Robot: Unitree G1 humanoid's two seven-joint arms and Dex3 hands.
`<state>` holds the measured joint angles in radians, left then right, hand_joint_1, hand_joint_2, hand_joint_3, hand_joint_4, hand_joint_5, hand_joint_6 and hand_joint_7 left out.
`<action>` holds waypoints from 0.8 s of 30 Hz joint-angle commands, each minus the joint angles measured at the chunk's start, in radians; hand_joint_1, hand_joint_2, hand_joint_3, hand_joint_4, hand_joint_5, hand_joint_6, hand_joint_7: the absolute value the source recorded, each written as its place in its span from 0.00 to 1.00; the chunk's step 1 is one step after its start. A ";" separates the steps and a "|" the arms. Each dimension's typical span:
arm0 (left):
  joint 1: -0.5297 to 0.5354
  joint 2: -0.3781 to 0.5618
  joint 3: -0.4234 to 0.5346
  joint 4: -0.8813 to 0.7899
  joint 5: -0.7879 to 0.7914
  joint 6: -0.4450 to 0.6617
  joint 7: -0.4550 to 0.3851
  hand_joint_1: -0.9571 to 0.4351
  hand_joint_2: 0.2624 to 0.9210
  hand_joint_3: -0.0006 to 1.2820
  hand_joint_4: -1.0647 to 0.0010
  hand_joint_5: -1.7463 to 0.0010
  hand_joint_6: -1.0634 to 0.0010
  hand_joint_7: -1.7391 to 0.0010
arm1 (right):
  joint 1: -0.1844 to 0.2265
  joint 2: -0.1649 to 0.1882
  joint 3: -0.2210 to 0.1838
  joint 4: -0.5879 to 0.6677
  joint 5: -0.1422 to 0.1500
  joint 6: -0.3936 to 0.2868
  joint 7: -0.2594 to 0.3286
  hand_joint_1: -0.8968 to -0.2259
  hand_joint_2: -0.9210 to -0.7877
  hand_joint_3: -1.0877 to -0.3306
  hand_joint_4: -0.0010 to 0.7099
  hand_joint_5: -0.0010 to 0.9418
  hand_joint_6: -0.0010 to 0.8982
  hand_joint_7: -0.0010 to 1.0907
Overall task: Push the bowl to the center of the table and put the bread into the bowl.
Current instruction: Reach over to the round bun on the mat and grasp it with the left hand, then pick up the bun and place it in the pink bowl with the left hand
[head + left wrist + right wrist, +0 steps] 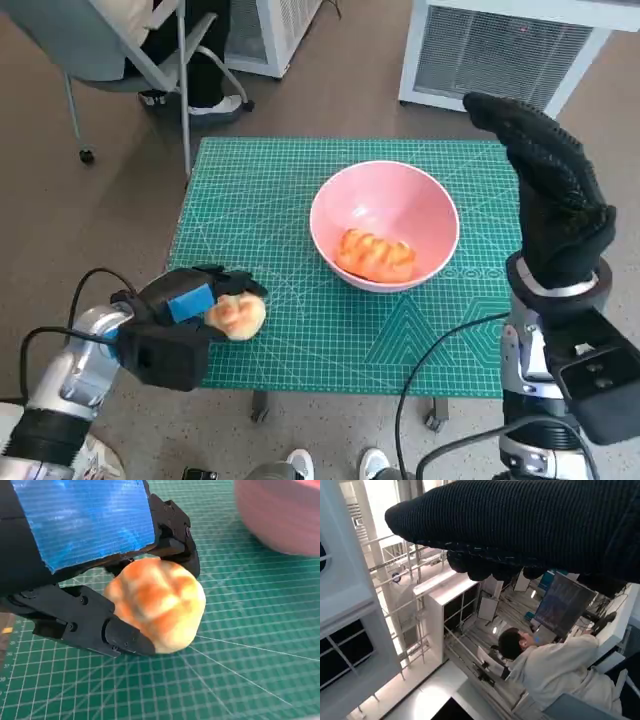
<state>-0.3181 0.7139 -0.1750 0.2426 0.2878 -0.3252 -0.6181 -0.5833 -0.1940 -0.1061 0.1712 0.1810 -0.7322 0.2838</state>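
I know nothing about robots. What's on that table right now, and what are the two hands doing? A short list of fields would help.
table: green cutting mat on top
bowl: pink bowl, near the middle of the mat
in the bowl: one orange bread piece
second bread: round bread roll near the mat's left front edge
left hand: left hand has its fingers around the roll, which is held just above the mat
right hand: right hand raised beside the bowl, holding nothing
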 commanded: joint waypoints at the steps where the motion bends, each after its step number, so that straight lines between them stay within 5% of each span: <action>1: -0.016 0.020 0.059 -0.070 -0.082 0.031 -0.035 0.69 1.00 0.15 0.48 0.23 0.55 0.26 | 0.004 0.002 -0.002 0.021 -0.007 -0.004 -0.003 0.46 0.00 0.46 0.44 0.00 0.04 0.63; 13: -0.229 -0.023 0.170 -0.252 -0.157 0.204 0.015 0.69 1.00 0.09 0.44 0.26 0.44 0.32 | -0.002 0.001 -0.004 0.032 -0.007 -0.013 -0.005 0.45 0.00 0.45 0.44 0.00 0.03 0.63; 24: -0.490 -0.164 0.100 -0.222 -0.071 0.181 0.163 0.69 0.97 0.02 0.33 0.34 0.27 0.43 | -0.016 0.010 -0.001 0.056 -0.018 -0.026 -0.012 0.46 0.00 0.45 0.44 0.00 0.03 0.64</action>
<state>-0.7503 0.5940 -0.0434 -0.0090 0.2025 -0.1113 -0.4787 -0.6000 -0.1899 -0.1057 0.2081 0.1706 -0.7555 0.2814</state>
